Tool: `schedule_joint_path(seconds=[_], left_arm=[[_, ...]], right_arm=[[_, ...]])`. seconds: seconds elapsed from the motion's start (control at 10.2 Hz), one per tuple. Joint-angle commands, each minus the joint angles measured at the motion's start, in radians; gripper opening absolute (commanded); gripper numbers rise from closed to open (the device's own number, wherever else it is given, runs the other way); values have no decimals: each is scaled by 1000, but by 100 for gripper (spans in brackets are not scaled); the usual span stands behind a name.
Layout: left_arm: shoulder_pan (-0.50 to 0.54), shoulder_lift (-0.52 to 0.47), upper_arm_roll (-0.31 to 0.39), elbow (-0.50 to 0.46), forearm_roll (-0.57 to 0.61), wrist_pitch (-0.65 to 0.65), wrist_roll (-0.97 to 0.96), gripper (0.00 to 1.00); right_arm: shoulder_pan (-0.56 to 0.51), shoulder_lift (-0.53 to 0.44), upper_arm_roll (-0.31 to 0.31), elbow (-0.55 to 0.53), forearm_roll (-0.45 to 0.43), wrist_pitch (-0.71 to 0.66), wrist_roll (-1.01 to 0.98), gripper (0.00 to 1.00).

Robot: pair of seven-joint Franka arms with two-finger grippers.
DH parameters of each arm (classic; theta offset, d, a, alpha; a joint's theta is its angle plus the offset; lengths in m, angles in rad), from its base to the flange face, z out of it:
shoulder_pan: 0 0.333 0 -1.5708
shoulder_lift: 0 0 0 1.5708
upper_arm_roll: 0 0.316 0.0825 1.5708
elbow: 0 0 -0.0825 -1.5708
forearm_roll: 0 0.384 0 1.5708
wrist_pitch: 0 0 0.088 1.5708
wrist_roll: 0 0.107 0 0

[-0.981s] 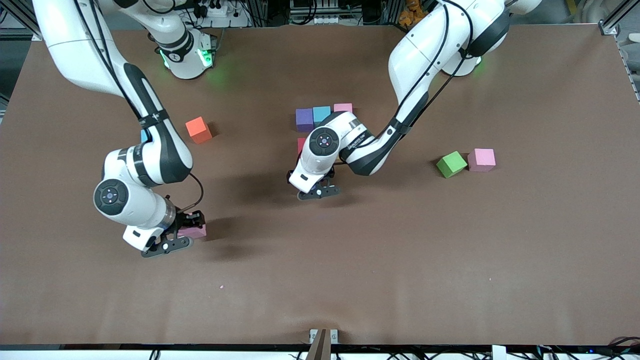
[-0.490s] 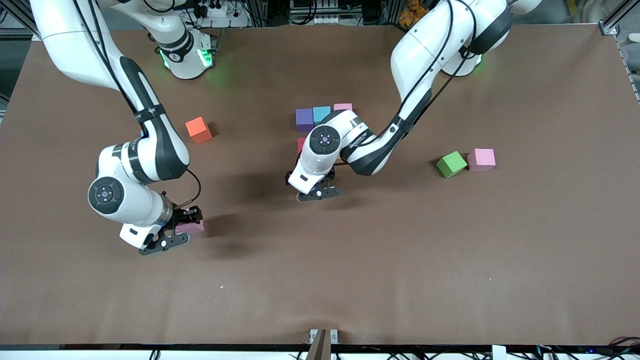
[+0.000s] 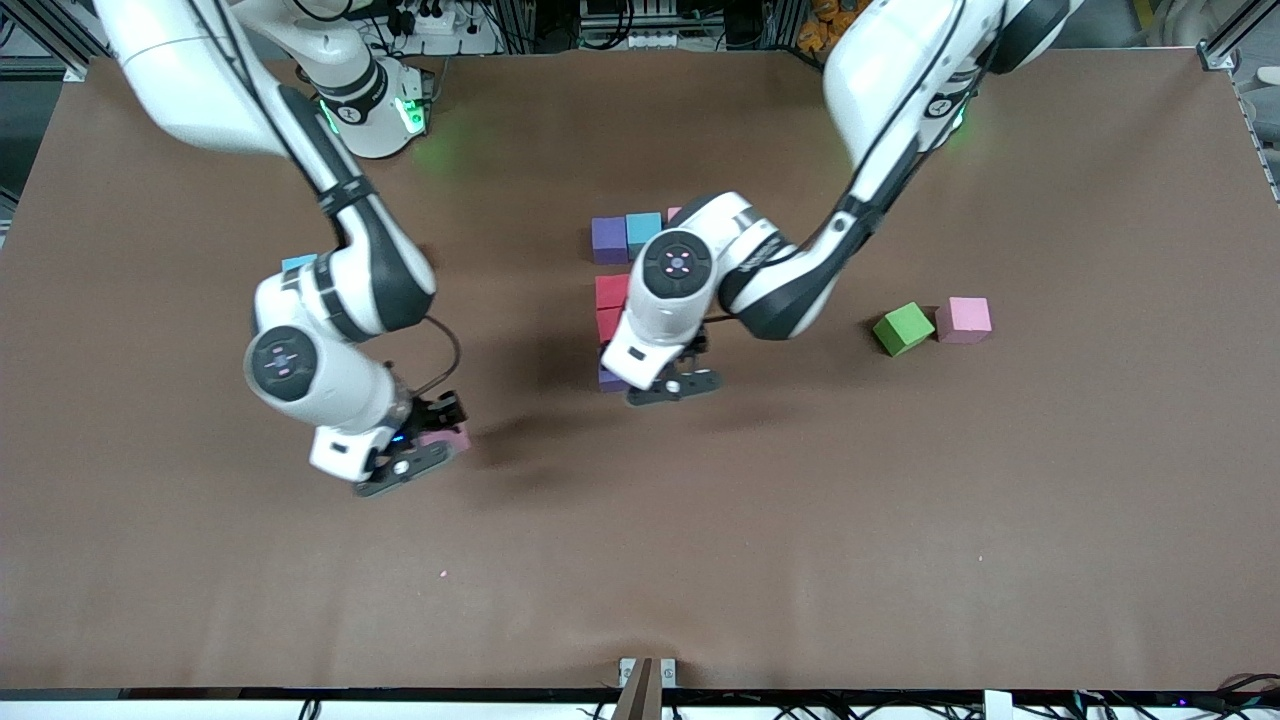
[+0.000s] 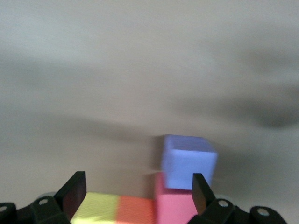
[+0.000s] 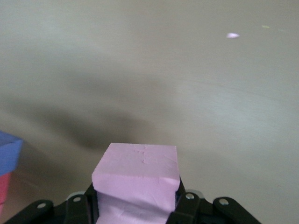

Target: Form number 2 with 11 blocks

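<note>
Brown matte tabletop [image 3: 900, 520] is filling your front view, with both arm bases along the top edge.

Your partly built number 2 [image 3: 612, 300] is sitting near the table's middle, its long axis running from the bases toward the front camera. Farthest from the camera, a purple block [image 3: 608, 239], a blue block [image 3: 644, 231] and a sliver of a pink block [image 3: 674, 213] are lying side by side in a row. Nearer the camera, two red blocks [image 3: 611, 306] are forming a column, with a second purple block [image 3: 608, 380] at its near end. The left arm is covering much of the digit, so you cannot tell its full shape.

Your left gripper [image 3: 672, 378] is hovering over the digit's near end, fingers spread wide and holding nothing; its wrist view is showing that purple block [image 4: 188, 161] between the fingers [image 4: 73, 192].

Your right gripper [image 3: 425, 447] is hanging over bare table toward the right arm's end, clamping a pink cube [image 5: 139, 179].

Toward the left arm's end, a green cube [image 3: 902, 328] and a pink spare block [image 3: 963, 319] are resting just beside each other.
</note>
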Motion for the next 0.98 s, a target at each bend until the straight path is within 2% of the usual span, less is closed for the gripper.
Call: schedule_joint_path(seconds=[0.0,0.2,0.49,0.78,0.88], left_arm=[[152,-204,-12,-259,1,-57,153,100],[299,-344,-14,-494,1,-48,363,100],[411,-439,-11,-694,0,25,367,100],[477,-511,-1,-886,0,172,367,100],[493,-524,-1,-921,0,202,367,100]], right_arm=[[95,32,-3,32,-16,-6,40,44],[190,81,-8,111,-34,-9,35,45],[287,116,-9,155,-92,-3,11,46],[353,193,-9,262,-95,-7,-191,49],[371,225,-9,301,-95,-11,-257,52]])
